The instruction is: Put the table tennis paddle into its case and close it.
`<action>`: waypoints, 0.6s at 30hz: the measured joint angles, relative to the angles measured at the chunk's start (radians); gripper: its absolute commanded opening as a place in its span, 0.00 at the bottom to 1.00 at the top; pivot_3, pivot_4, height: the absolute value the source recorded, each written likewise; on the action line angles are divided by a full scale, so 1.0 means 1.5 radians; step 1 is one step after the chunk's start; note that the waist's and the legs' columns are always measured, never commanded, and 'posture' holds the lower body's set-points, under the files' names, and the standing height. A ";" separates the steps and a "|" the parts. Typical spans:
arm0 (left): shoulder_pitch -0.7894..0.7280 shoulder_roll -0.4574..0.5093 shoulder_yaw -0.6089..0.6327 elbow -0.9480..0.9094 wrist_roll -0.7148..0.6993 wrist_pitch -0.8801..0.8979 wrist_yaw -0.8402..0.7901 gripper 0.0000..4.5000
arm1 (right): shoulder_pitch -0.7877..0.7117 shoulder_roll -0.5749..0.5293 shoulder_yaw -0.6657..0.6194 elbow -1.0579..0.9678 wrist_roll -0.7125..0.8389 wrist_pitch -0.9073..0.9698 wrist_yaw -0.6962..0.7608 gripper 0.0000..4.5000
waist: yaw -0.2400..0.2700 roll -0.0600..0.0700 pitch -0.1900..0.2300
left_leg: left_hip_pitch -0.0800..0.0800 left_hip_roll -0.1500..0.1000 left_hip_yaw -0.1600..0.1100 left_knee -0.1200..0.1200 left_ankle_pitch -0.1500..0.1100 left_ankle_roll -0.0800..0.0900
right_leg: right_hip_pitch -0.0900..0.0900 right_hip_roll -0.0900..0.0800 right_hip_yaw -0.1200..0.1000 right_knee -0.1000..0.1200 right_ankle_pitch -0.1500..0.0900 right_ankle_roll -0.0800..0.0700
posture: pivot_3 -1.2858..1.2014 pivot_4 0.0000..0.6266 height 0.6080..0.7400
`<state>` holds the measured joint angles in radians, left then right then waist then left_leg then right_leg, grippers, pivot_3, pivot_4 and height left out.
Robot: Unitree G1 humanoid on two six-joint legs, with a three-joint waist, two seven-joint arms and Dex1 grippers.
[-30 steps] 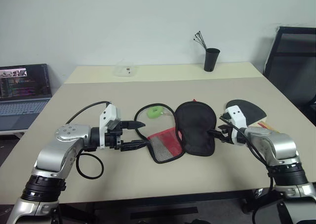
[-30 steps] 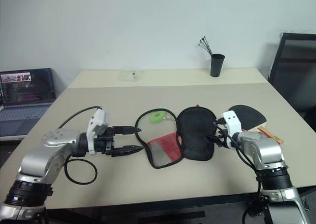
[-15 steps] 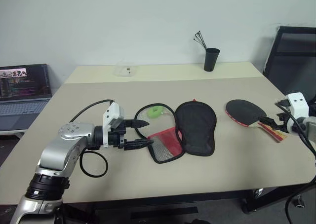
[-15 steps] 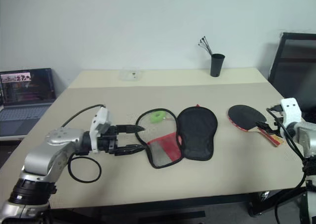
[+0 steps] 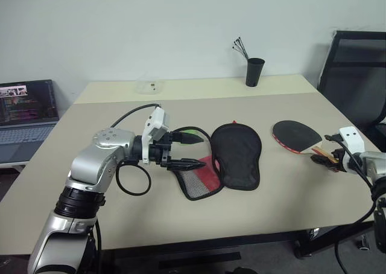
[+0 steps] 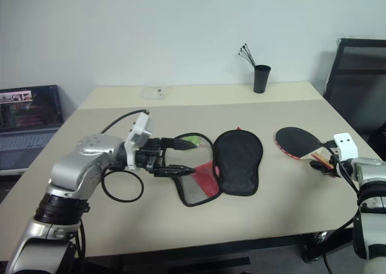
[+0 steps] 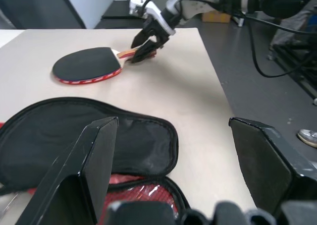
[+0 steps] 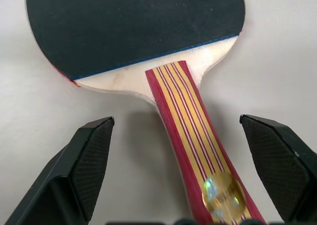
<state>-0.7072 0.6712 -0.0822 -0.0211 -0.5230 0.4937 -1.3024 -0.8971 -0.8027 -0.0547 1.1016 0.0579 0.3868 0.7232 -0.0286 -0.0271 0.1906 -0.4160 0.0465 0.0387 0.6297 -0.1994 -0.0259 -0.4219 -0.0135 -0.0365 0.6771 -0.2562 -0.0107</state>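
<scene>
On the near half of the beige table point(image 5: 181, 226), a loop of black cable point(image 5: 134, 180) hangs from the left arm, whose gripper, the left gripper point(image 5: 192, 151), points to the right with its two black fingers spread apart, one above the other, holding nothing. Its lower fingertip hovers well above the case point(image 5: 226, 162), which lies unzipped and opened flat: the nearer flap shows grey mesh beside red, and the larger flap just beyond it lies with its plain black side up. In the left wrist view the same black flap spreads between the wide fingers. A small green object point(image 6: 192, 141) lies within the nearer flap, behind the upper finger. To the right, well apart from the case, the table tennis paddle point(image 5: 297, 134) lies flat on the table, black rubber up, its striped handle pointing toward the table's right edge. The right gripper point(image 5: 322, 159) sits at that handle's end, jaws open wide on either side of it, and the wrist view shows clear gaps between the fingers and the wood. Farther back stand a clear plastic box point(image 5: 148, 86) and a black cup point(image 5: 254, 72) holding thin sticks, with a laptop point(image 5: 27, 109) off to the left and a black chair point(image 5: 353, 69) to the right.
</scene>
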 measured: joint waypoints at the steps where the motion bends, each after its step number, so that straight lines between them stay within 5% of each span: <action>1: 0.000 0.000 -0.001 0.001 0.001 -0.001 -0.001 0.87 | -0.003 0.002 0.000 0.014 -0.002 -0.005 -0.001 0.99 | 0.000 0.000 0.000 | 0.000 0.000 0.000 0.000 0.000 0.000 | 0.000 0.000 0.000 0.000 0.000 0.000 | 0.52 0.24 1.00; 9: 0.000 -0.001 -0.001 0.012 0.013 -0.014 -0.004 0.87 | -0.022 -0.002 0.004 0.038 -0.013 0.017 0.073 0.99 | 0.000 0.000 0.000 | 0.001 0.000 0.000 0.000 0.000 0.000 | 0.000 0.000 0.000 0.001 0.000 0.000 | 0.52 0.24 1.00; 18: 0.005 0.001 0.000 0.019 0.018 -0.027 -0.005 0.87 | 0.016 -0.006 0.022 -0.094 -0.009 0.128 0.150 0.99 | -0.002 0.000 0.000 | 0.001 0.000 0.000 0.000 0.000 0.000 | 0.000 0.000 0.000 0.001 0.000 0.000 | 0.52 0.24 1.00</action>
<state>-0.6991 0.6725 -0.0822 0.0079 -0.4964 0.4534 -1.3098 -0.8733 -0.8115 -0.0223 0.9607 0.0438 0.5788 0.9488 -0.0317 -0.0270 0.1905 -0.4148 0.0472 0.0386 0.6302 -0.1993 -0.0260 -0.4218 -0.0129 -0.0360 0.6792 -0.2562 -0.0107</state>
